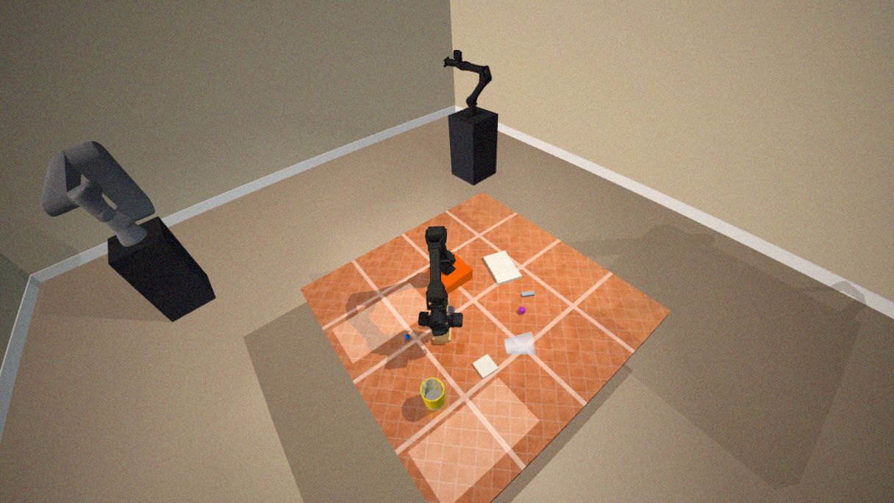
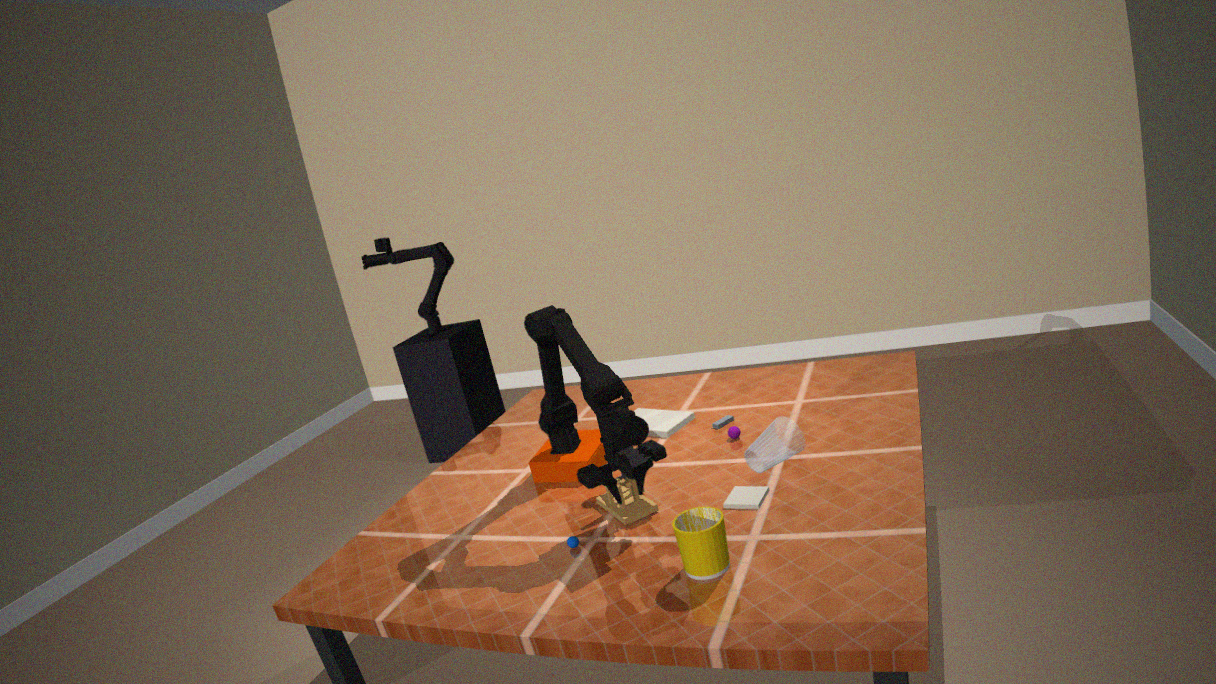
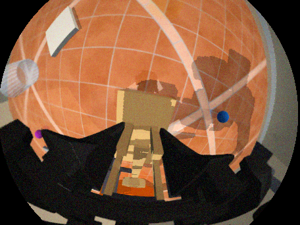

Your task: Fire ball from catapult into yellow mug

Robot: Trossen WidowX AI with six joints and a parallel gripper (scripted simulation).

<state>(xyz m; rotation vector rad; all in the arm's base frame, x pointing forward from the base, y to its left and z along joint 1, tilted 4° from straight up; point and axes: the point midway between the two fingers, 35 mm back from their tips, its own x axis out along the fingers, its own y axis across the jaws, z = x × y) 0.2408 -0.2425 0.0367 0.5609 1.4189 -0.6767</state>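
Note:
My gripper (image 1: 440,331) (image 2: 629,491) (image 3: 142,128) points down and is shut on the side frames of the tan catapult (image 1: 441,338) (image 2: 633,513) (image 3: 148,108). The catapult is level, at or just above the table; I cannot tell if it touches. No ball shows on it. The blue ball (image 1: 406,336) (image 2: 572,541) (image 3: 223,116) lies on the table beside the catapult, on the right in the wrist view. The yellow mug (image 1: 432,393) (image 2: 703,544) stands upright near the table edge, outside the wrist view. Its visible inside shows no ball.
A purple ball (image 1: 522,309) (image 2: 733,433) (image 3: 38,133) and a small grey block (image 1: 527,293) (image 2: 722,421) lie across the table. A clear cup (image 1: 520,343) (image 2: 773,444) lies on its side. A small white slab (image 1: 484,365) (image 2: 746,497) (image 3: 62,31) and a larger one (image 1: 501,267) (image 2: 665,421) lie flat.

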